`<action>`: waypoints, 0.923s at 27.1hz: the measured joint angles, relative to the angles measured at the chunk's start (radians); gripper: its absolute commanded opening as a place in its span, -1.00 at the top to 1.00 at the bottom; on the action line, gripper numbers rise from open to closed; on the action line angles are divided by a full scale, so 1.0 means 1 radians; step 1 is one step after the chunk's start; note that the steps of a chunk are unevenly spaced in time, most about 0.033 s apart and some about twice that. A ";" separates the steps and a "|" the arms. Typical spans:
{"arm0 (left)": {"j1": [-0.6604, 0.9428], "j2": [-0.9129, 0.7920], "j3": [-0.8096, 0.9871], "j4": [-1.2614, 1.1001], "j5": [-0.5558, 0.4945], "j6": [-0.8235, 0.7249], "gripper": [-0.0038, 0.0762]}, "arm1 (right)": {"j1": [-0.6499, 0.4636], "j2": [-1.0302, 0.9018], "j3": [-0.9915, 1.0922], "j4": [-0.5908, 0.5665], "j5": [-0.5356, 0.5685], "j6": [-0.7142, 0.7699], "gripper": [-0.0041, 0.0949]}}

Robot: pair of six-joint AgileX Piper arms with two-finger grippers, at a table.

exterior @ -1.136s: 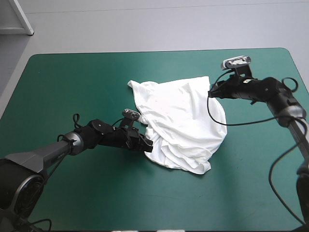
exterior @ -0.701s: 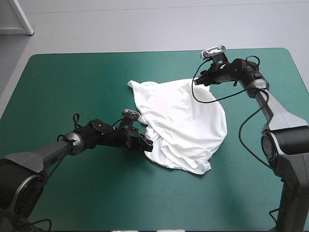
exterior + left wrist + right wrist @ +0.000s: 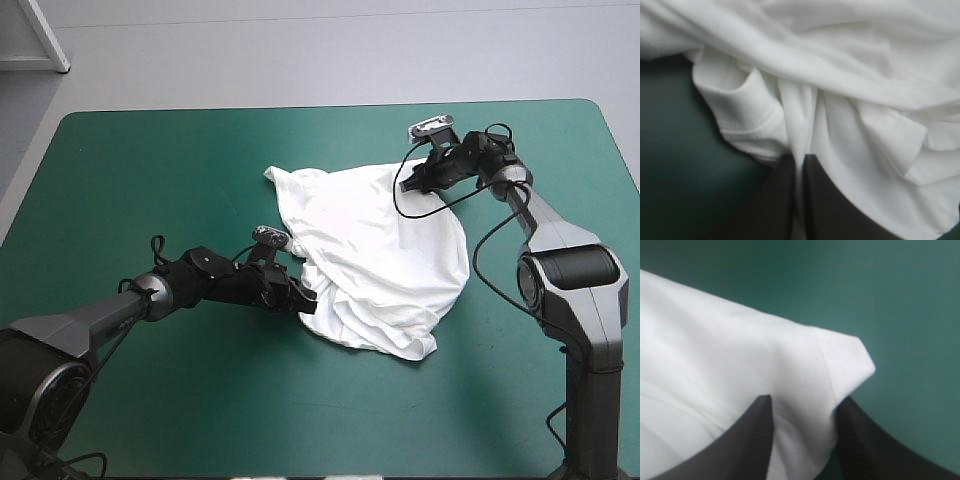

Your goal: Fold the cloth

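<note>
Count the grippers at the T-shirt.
2. The left gripper is shut on a fold at the near left edge of the T-shirt. The right gripper is open, with the shirt's far right corner between its fingers.

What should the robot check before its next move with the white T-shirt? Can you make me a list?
1. Left gripper shut on the T-shirt: ok, a fold of cloth is pinched between its fingers.
2. Right gripper lined up on the T-shirt's hemmed corner: ok, the corner lies between its fingers.
3. Right gripper closed on that corner: not ok, its fingers stand apart.
4. T-shirt spread flat: not ok, it lies in a crumpled heap with many folds.
5. T-shirt fully on the teal-green table: ok, no part hangs over an edge.
</note>
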 measured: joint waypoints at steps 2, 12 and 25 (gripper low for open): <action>0.000 0.000 0.000 0.000 0.001 0.000 0.86 | 0.000 0.001 0.000 0.025 0.002 -0.033 0.92; 0.071 -0.093 0.009 0.101 -0.047 -0.005 0.86 | 0.000 -0.026 -0.092 0.019 0.105 -0.054 0.92; 0.211 -0.232 -0.258 0.206 -0.007 -0.005 0.86 | 0.000 -0.268 -0.304 0.125 0.194 -0.041 0.92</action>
